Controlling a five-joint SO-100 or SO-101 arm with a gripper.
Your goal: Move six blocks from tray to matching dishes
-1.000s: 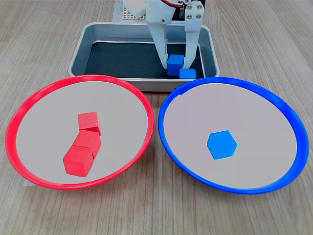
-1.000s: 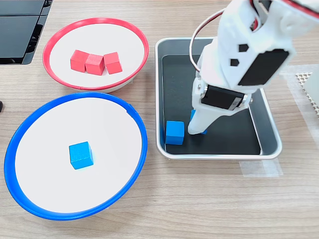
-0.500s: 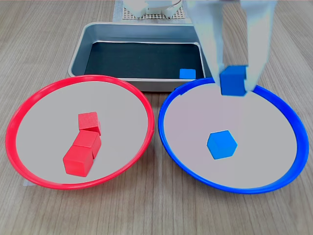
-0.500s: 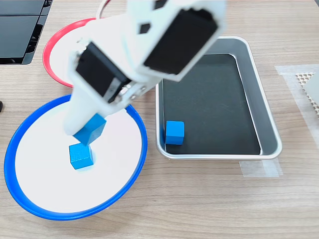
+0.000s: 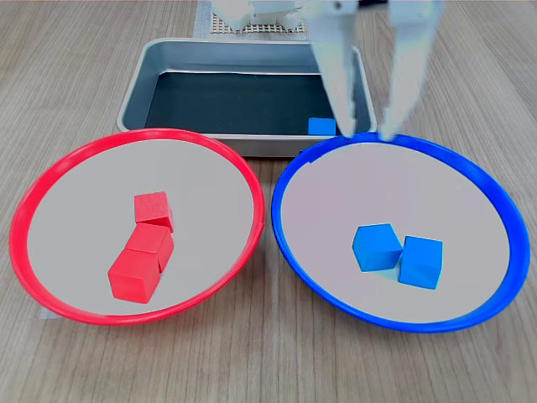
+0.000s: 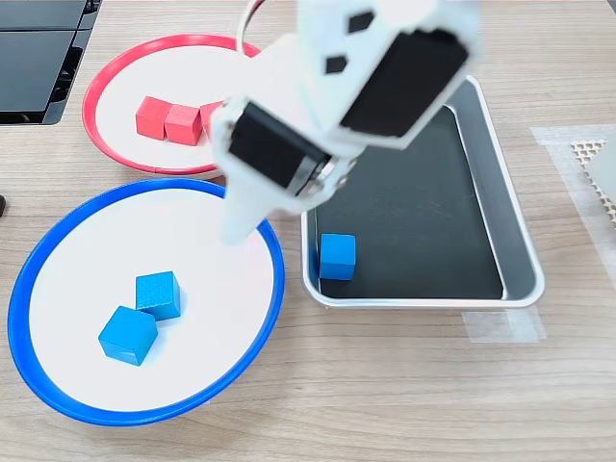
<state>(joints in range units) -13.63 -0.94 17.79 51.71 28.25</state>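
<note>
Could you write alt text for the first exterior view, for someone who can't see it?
A white robot gripper hangs open and empty over a blue-rimmed round dish holding two blue cubes. Three red cubes lie in a red-rimmed dish; one blue cube remains in the silver tray.

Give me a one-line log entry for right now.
gripper: open, empty, above blue dish | blue dish: two blue blocks | red dish: three red | tray: one blue block

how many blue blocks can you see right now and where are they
3. Two blue blocks sit touching in the blue-rimmed dish, and one blue block is left in the tray. The arm hides part of the tray in the second exterior view.
</note>
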